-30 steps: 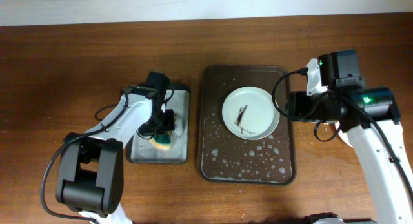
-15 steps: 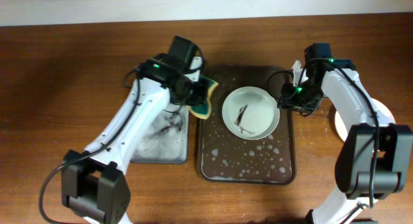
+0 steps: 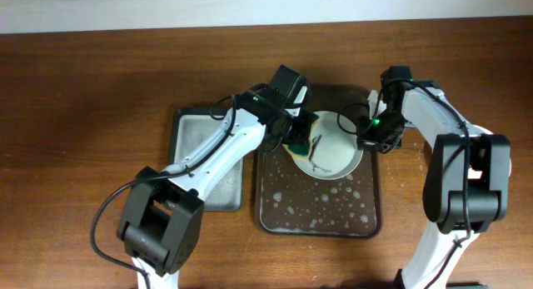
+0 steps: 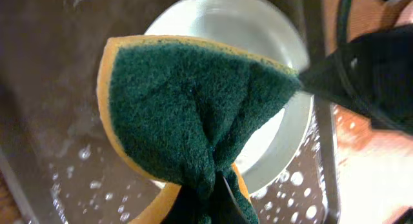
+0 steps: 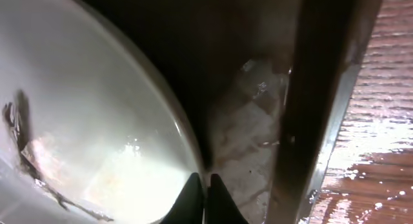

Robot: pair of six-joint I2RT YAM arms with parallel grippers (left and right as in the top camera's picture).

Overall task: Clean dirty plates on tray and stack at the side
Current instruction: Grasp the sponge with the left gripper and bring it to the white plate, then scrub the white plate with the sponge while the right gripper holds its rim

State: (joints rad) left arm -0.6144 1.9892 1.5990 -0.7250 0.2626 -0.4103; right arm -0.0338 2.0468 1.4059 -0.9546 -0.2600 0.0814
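And the sponge is across! The left claw [image 3: 293, 141], which a second ago was down at the grey tray [image 3: 196, 168] toward the left edge of the surface [image 3: 83, 114], has swung over and now hangs above the left side of the plate [image 3: 333, 151]. It's clamped tight on the sponge [image 4: 193, 101], whose green scouring face is bunched into a fold between the fingers and faces away from the plate.

Over on the other side, the right claw [image 3: 365, 139] has come in from the right edge. Its fingers are almost together, and the wrist view shows the plate's right rim running straight in between them. That looks like a pinch to steady it.

Just 1 plate shows in the tray [image 3: 321, 214], in the half nearer the far edge of the surface, with soapy droplets on the bare tray toward the near edge. A dark smear [image 3: 314, 149] streaks its middle, untouched.

So the fetch looks done and the scrub is about to begin: plate braced, sponge poised. I can't tell whether the sponge is touching yet.
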